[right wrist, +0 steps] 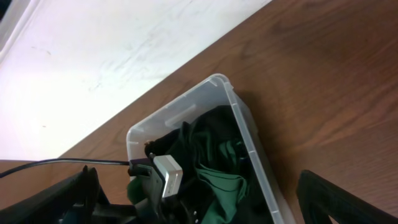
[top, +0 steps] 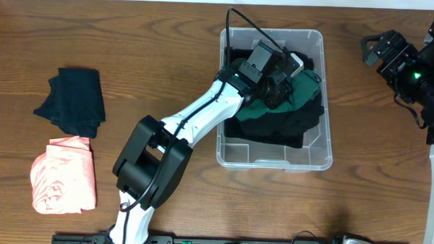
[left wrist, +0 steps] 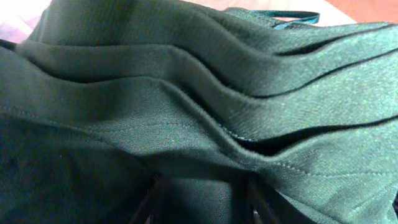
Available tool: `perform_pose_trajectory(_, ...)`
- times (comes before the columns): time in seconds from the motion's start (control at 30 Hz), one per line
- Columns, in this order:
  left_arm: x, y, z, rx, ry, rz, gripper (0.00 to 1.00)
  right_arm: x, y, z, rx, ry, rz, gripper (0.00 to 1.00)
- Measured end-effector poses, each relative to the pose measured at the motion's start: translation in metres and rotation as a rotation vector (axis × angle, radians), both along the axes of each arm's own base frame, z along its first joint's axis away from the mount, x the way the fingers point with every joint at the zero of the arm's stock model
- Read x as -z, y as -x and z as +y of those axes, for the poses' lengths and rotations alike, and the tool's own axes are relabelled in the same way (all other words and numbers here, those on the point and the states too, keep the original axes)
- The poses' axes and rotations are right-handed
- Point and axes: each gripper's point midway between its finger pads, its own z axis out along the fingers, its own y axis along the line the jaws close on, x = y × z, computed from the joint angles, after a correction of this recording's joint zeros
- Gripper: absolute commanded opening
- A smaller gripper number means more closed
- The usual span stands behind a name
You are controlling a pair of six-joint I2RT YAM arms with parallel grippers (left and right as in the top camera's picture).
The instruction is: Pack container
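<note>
The clear container [top: 325, 144] stands right of the table's middle. Inside it a green garment [top: 299, 92] lies bunched on top of a black garment [top: 275, 128]. My left gripper [top: 282, 89] reaches down into the container onto the green cloth. In the left wrist view the green garment [left wrist: 205, 106] fills the frame in tight folds and runs between the dark fingers [left wrist: 153, 202], so the left gripper [left wrist: 202, 200] is part open around it. My right gripper [top: 382, 47] hangs open over the table's far right, holding nothing. It looks down on the container [right wrist: 249, 146] and the green garment [right wrist: 221, 180].
A dark folded garment [top: 73, 101] and a pink folded garment [top: 63, 174] lie on the wooden table [top: 169, 55] at the left. The left arm [top: 195, 121] stretches from the front edge across to the container. The table's far edge meets a white surface [right wrist: 93, 56].
</note>
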Motion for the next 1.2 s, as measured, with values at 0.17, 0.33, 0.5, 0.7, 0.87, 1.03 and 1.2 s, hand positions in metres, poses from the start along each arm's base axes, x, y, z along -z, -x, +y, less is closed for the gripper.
perform_pose_trajectory(0.17, -0.004, 0.001, -0.001, -0.002, 0.003, -0.004, 0.44, 0.0, 0.0, 0.0, 0.0, 0.0, 0.0, 0.99)
perform_pose_trajectory(0.33, -0.04, 0.002, 0.012, -0.067, -0.014, -0.062, 0.46, 0.0, 0.0, 0.0, 0.0, 0.0, 0.0, 0.99)
perform_pose_trajectory(0.5, -0.109, -0.004, 0.047, -0.206, -0.052, -0.218, 0.46, 0.0, 0.0, 0.0, 0.0, -0.001, 0.0, 0.99)
perform_pose_trajectory(0.7, -0.113, -0.025, 0.108, -0.387, -0.16, -0.228, 0.46, 0.0, 0.0, 0.0, 0.0, 0.0, 0.0, 0.99)
perform_pose_trajectory(0.87, -0.056, -0.046, 0.141, -0.48, -0.266, -0.132, 0.45, 0.0, 0.0, 0.0, 0.0, 0.0, 0.0, 0.99)
perform_pose_trajectory(1.03, -0.004, -0.053, 0.15, -0.503, -0.351, -0.065, 0.46, 0.0, 0.0, 0.0, 0.0, 0.0, 0.0, 0.99)
perform_pose_trajectory(1.2, 0.01, -0.054, 0.15, -0.51, -0.366, -0.045, 0.45, 0.0, 0.0, 0.0, 0.0, 0.0, 0.0, 0.99)
